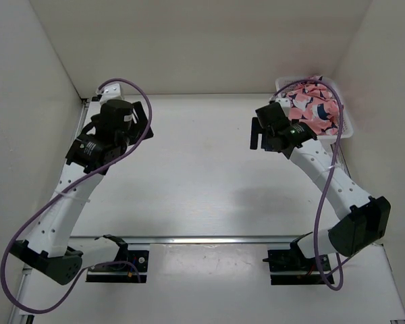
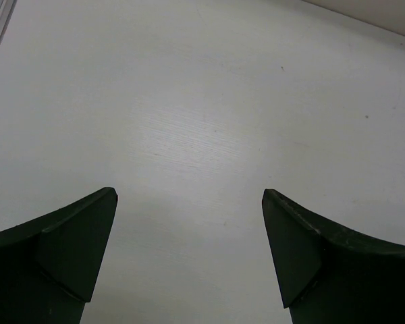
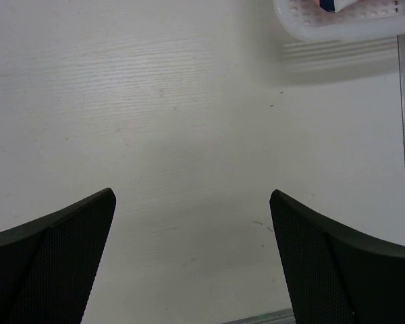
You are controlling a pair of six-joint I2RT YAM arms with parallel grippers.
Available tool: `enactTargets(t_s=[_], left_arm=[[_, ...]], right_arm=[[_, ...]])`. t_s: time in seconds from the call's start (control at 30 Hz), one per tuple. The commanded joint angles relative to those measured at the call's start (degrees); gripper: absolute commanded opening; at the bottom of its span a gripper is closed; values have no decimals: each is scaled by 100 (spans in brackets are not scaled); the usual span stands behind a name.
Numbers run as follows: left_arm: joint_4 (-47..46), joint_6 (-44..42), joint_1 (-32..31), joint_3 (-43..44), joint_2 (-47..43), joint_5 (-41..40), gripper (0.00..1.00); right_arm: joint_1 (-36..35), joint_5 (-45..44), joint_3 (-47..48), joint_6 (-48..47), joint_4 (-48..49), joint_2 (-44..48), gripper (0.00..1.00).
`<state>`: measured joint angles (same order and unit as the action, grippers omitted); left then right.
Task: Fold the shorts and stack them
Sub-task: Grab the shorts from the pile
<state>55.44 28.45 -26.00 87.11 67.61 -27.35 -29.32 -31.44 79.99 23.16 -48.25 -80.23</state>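
Shorts (image 1: pixel 315 106) were bunched in the far-right basket (image 1: pixel 349 129), with the right arm way closer.
From the top view, the right gripper (image 1: pixel 262 138) hung just beside the basket's near-left corner with its jaws spread wide and nothing in them, so the pile lay behind it and off to its right; the left gripper (image 1: pixel 140 127) was well apart across the table (image 1: pixel 202 182), also wide open and empty. The fabric was one crumpled heap, so honestly I couldn't tell a long axis or which way the waistband pointed. The left wrist view showed only both fingers (image 2: pixel 67 250) splayed over bare tabletop, no shorts anywhere. In the right wrist view, the fingers (image 3: pixel 61 256) were just as far apart, with the basket's mesh wall peeking in at the top right and a scrap of print barely visible.
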Motion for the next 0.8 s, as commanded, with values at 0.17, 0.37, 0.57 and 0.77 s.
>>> enactTargets(t_s=[0.17, 0.37, 0.57, 0.77], left_arm=[[274, -120, 7, 140, 805, -183, 100], [327, -173, 7, 192, 991, 63, 100], [274, -173, 7, 60, 1166, 116, 100], [274, -226, 7, 113, 1412, 116, 100]], right_arm=[[-21, -152, 245, 136, 123, -257, 100], [1223, 269, 1097, -48, 175, -914, 52], [2465, 919, 2633, -48, 27, -2625, 2], [3440, 1711, 4638, 83, -395, -4322, 100]])
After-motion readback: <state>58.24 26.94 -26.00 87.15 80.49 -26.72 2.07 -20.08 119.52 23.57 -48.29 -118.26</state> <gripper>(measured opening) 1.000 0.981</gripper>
